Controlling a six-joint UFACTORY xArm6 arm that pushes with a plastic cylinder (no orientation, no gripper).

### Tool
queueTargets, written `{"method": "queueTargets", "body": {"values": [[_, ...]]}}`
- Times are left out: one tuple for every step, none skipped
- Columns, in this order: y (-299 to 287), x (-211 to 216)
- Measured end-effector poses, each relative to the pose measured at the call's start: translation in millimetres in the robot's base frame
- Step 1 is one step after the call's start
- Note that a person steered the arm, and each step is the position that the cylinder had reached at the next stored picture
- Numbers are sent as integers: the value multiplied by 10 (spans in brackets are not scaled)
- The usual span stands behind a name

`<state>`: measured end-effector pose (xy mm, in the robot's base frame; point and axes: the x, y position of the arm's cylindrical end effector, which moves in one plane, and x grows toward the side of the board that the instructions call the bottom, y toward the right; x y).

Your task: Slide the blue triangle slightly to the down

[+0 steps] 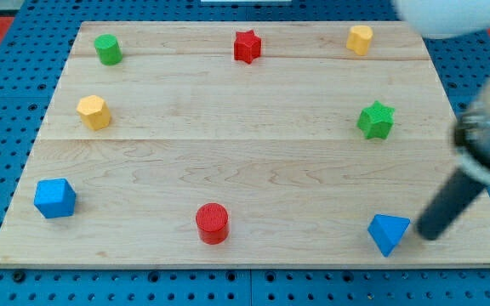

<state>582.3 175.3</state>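
We take the blue triangle (388,233) as our landmark: it lies on the wooden board (253,161) near the corner at the view's bottom right, close to the board's lower edge. Our arm carries no pincer, so there is nothing to release or clench; it ends in a dark rod that slants down from the view's right, and my tip (424,235) rests just beside the triangle on the view's right, at about the same height in the view, with a narrow strip of wood showing between them, though we cannot tell for certain whether they touch. To the view's left of the triangle, well apart from it and also near the lower edge, stands the red cylinder (213,223). Farther to the view's left, near the board's left edge and slightly higher, sits the blue cube (54,198). Above the triangle, toward the view's top, is the green star (376,120), and higher again, near the top edge, the yellow heart (360,39). Up and to the view's left of the triangle, at the top edge, is the red star (247,46). Farthest from the triangle, toward the top left, are the green cylinder (107,49) and, below it, the yellow hexagonal block (94,112).
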Motion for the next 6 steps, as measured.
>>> {"method": "queueTargets", "body": {"values": [[-826, -101], [-384, -254], [-824, -736], [-1292, -636], [-1221, -200], [-1605, -181]]}}
